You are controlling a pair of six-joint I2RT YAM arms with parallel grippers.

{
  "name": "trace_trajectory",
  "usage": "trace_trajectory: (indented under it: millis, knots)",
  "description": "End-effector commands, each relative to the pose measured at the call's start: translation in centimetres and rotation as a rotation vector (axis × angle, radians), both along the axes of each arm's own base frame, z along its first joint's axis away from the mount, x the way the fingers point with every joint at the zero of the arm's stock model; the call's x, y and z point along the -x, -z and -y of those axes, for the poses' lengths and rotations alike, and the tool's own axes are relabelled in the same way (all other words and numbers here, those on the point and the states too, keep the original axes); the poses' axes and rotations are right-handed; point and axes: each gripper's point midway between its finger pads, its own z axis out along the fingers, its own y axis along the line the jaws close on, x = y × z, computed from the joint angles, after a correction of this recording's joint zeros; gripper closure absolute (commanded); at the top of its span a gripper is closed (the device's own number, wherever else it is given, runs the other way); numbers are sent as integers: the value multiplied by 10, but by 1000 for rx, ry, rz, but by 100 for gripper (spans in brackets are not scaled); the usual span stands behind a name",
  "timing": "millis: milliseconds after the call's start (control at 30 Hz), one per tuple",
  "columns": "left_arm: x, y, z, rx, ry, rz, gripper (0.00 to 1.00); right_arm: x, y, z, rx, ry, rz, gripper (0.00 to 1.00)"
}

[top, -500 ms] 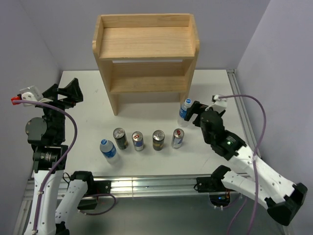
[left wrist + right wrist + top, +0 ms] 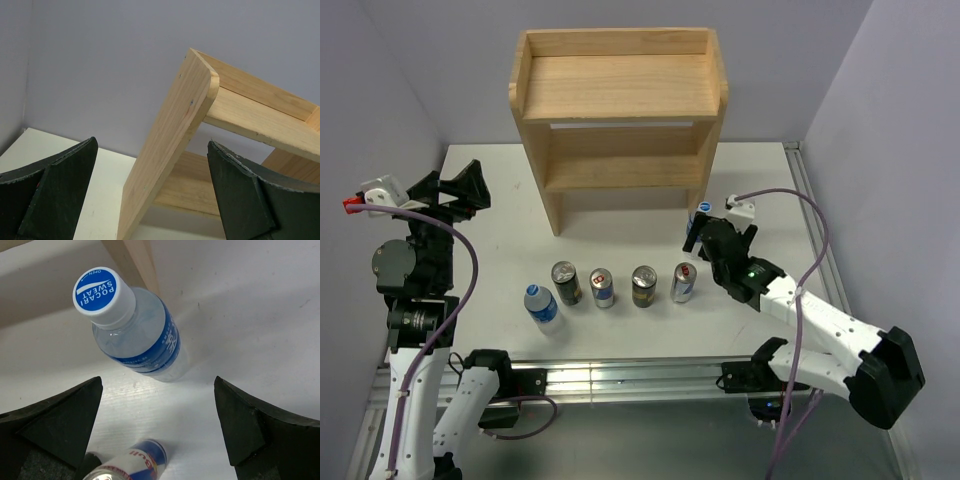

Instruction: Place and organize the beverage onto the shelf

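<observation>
The light wooden two-tier shelf [image 2: 620, 110] stands at the back of the table. A Pocari Sweat bottle [image 2: 702, 210] stands by the shelf's right front leg and shows upright in the right wrist view [image 2: 132, 325]. My right gripper [image 2: 704, 240] hovers in front of it, open and empty [image 2: 157, 425], with a Red Bull can [image 2: 683, 282] just below [image 2: 127, 467]. Three more cans [image 2: 603, 288] and a second bottle [image 2: 541, 303] stand in a row at the front. My left gripper [image 2: 450, 188] is open and empty, raised at the far left, facing the shelf's side panel [image 2: 170, 145].
The white table [image 2: 800, 190] ends in a metal rail at its right side and front. Lilac walls close in behind and on both sides. The shelf's right leg [image 2: 137, 260] stands close behind the bottle.
My right arm has swung left and forward, so its gripper now sits in front of the bottle by the shelf leg and hides most of it. The left arm has not moved.
</observation>
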Motion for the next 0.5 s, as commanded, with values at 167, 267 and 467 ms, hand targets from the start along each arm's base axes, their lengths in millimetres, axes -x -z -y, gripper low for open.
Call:
trace_trajectory:
  millis: [167,267,467]
  knots:
    - [4,-5,1,-19,7,26,2,-28,19,-17,-23,22,10,0]
    - [5,-6,1,-19,5,29,1,-33,25,-19,-12,28,1,0]
    - [6,-7,0,-17,3,32,2,-37,37,-16,19,47,-18,0]
